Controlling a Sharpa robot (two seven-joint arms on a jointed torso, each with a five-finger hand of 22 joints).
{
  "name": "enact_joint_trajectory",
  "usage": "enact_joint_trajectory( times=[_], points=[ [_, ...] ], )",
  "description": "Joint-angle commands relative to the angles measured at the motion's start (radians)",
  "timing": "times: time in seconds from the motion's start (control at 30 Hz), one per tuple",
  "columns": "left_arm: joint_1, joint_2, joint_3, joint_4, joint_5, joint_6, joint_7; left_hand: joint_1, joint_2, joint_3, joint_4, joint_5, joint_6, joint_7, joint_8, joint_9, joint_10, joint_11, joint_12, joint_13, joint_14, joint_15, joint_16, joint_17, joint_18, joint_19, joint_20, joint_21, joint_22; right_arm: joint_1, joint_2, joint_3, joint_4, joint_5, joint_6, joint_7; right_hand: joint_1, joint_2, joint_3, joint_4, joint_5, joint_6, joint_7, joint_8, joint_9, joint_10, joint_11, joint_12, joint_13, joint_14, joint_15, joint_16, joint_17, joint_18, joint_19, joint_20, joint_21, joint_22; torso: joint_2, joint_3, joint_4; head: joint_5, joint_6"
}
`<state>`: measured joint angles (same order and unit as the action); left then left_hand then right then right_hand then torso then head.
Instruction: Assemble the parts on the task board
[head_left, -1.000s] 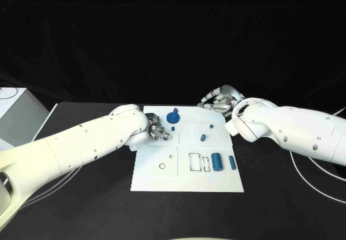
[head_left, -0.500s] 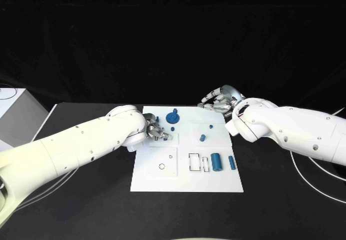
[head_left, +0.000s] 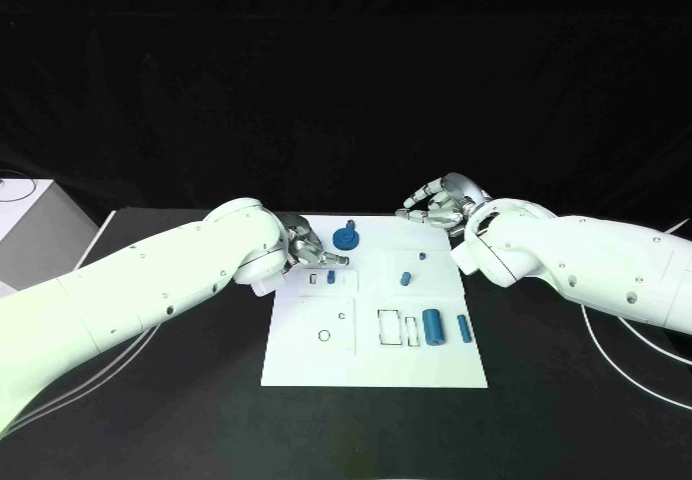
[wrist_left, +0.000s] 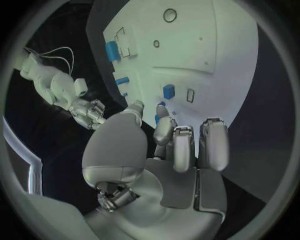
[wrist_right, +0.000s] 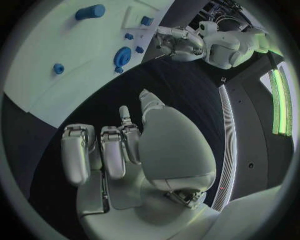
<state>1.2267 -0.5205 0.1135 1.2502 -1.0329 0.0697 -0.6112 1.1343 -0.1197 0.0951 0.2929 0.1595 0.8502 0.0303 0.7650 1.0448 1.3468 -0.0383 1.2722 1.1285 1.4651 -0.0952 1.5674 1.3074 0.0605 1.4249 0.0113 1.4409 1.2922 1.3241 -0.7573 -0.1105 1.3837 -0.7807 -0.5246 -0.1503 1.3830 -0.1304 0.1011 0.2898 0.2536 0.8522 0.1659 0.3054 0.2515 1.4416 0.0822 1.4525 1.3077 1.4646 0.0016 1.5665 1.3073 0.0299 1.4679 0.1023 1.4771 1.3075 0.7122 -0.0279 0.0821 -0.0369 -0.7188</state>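
task board (head_left: 372, 345) shows no readable writing; left hand (head_left: 312, 250) and right hand (head_left: 440, 206) curled, holding nothing.

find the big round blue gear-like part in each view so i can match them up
Head view: the big round blue gear-like part stands near the far edge of the white task board, just beyond the left hand.
Left wrist view: I cannot pick it out; fingers cover that area.
Right wrist view: it sits at the board's edge.
Shared landmark: the long blue cylinder.
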Motion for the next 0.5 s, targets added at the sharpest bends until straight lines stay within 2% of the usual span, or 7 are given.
enact_joint_trajectory(
  times=[0.03, 0.1, 0.17, 0.23, 0.33, 0.5],
  points=[
    [0.001, -0.012, 0.022, 0.005, 0.080, -0.014, 0.026, 0.021, 0.007, -0.006, 0.001, 0.008, -0.015, 0.008, -0.016, -0.009, -0.021, 0.008, -0.019, -0.026, 0.106, 0.010, 0.003, 0.263, 0.006, -0.016, 0.006, -0.014, -0.024, -0.001, -0.001, 0.000, 0.000, -0.006, 0.002, 0.014, -0.009, 0.002, 0.007, -0.001, 0.002, -0.008, 0.002, 0.002, -0.001, -0.003, 0.002, -0.001, 0.144, 0.106, 0.006, 0.004, 0.263, -0.002, 0.065, 0.004, -0.005, 0.174, 0.000, 0.0004, 0.0004, 0.001, 0.004],
    [0.002, -0.024, 0.042, 0.006, 0.088, -0.010, 0.029, 0.045, 0.012, -0.004, 0.001, 0.014, -0.027, 0.016, -0.027, -0.016, -0.043, 0.016, -0.037, -0.051, 0.100, 0.017, -0.007, 0.249, 0.012, -0.031, 0.013, -0.029, -0.049, -0.001, -0.002, 0.000, 0.000, -0.005, 0.001, 0.016, -0.009, 0.002, 0.007, -0.001, 0.002, -0.008, 0.002, 0.002, -0.001, -0.003, 0.002, -0.001, 0.144, 0.106, 0.006, 0.004, 0.263, -0.002, 0.065, 0.004, -0.005, 0.174, 0.000, 0.0008, 0.0000, 0.001, 0.006],
    [0.004, -0.035, 0.064, 0.002, 0.097, -0.005, 0.032, 0.068, 0.017, 0.012, 0.001, 0.015, -0.049, 0.031, -0.057, -0.039, -0.104, 0.030, -0.098, -0.132, 0.081, 0.029, -0.035, 0.210, 0.019, -0.053, 0.024, -0.050, -0.085, -0.001, -0.004, 0.000, -0.001, -0.003, 0.000, 0.017, -0.009, 0.002, 0.007, -0.001, 0.002, -0.008, 0.002, 0.002, -0.001, -0.003, 0.002, -0.001, 0.144, 0.106, 0.006, 0.004, 0.263, -0.002, 0.065, 0.004, -0.005, 0.174, 0.001, 0.0008, -0.0005, 0.001, 0.008],
    [0.006, -0.041, 0.077, -0.006, 0.101, -0.006, 0.037, 0.086, 0.020, 0.025, 0.001, 0.017, -0.054, 0.037, -0.069, -0.051, -0.129, 0.035, -0.123, -0.165, 0.073, 0.035, -0.047, 0.195, 0.024, -0.067, 0.030, -0.064, -0.108, -0.001, -0.005, 0.000, -0.002, -0.002, -0.001, 0.019, -0.012, 0.003, 0.007, 0.000, 0.002, -0.008, 0.002, 0.002, -0.001, -0.004, 0.002, -0.002, 0.143, 0.106, 0.006, 0.004, 0.263, -0.002, 0.064, 0.004, -0.006, 0.173, 0.002, 0.0004, 0.0001, 0.001, 0.011],
    [0.009, -0.043, 0.087, -0.026, 0.103, -0.013, 0.044, 0.108, 0.010, 0.086, 0.002, 0.018, -0.070, 0.053, -0.116, -0.103, -0.155, 0.049, -0.144, -0.199, 0.064, 0.046, -0.059, 0.177, 0.027, -0.076, 0.041, -0.076, -0.123, -0.001, -0.007, 0.000, -0.001, -0.002, -0.001, 0.020, -0.012, 0.003, 0.007, 0.000, 0.002, -0.008, 0.002, 0.002, -0.001, -0.004, 0.002, -0.002, 0.143, 0.106, 0.006, 0.004, 0.263, -0.002, 0.064, 0.004, -0.006, 0.173, 0.003, -0.0004, -0.0010, 0.001, 0.015],
    [0.015, -0.029, 0.095, -0.087, 0.082, -0.045, 0.066, 0.085, -0.008, 0.130, 0.002, 0.017, -0.084, 0.072, -0.160, -0.161, -0.171, 0.065, -0.152, -0.222, 0.061, 0.060, -0.061, 0.172, 0.028, -0.078, 0.052, -0.081, -0.127, -0.001, -0.011, 0.000, 0.001, -0.001, -0.003, 0.022, -0.013, 0.003, 0.007, 0.000, 0.003, -0.008, 0.002, 0.002, -0.001, -0.006, 0.002, -0.004, 0.142, 0.106, 0.006, 0.004, 0.263, -0.002, 0.064, 0.004, -0.008, 0.172, 0.008, -0.0005, -0.0049, 0.002, 0.023]
  ],
)
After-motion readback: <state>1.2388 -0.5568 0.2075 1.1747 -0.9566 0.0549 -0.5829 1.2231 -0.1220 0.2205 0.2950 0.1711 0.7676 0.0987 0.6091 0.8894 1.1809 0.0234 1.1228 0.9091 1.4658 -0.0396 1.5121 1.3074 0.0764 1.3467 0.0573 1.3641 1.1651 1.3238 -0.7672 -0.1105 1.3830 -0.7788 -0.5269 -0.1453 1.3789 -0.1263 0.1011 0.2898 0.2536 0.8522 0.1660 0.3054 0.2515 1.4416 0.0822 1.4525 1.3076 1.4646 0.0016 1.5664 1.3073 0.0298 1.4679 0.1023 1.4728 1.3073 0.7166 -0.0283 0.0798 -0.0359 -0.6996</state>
